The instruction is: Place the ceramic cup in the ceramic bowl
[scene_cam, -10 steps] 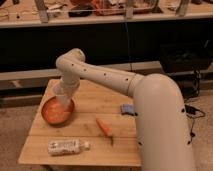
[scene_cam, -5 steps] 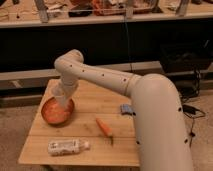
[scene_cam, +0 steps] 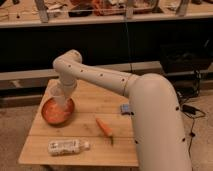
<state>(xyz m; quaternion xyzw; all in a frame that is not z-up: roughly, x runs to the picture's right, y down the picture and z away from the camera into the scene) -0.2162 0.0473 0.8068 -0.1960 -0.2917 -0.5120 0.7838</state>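
Observation:
The ceramic bowl [scene_cam: 52, 114], orange-brown and round, sits on the left part of the wooden table [scene_cam: 115, 147]. The ceramic cup [scene_cam: 55, 94], small and pale, is over the bowl's back rim, just inside its outline. My gripper [scene_cam: 62, 100] is at the end of the white arm [scene_cam: 100, 77], which bends down from the right, and it is right at the cup over the bowl. The arm's wrist is above the gripper's end. I cannot tell whether the cup rests on the bowl or hangs above it.
A white bottle with a speckled label [scene_cam: 68, 146] lies near the table's front left edge. A carrot [scene_cam: 104, 127] lies mid-table. A small blue object [scene_cam: 126, 108] lies by the arm's base. A dark shelf with clutter runs behind the table.
The gripper and cup have shifted very slightly to the left over the bowl. Nothing else has moved.

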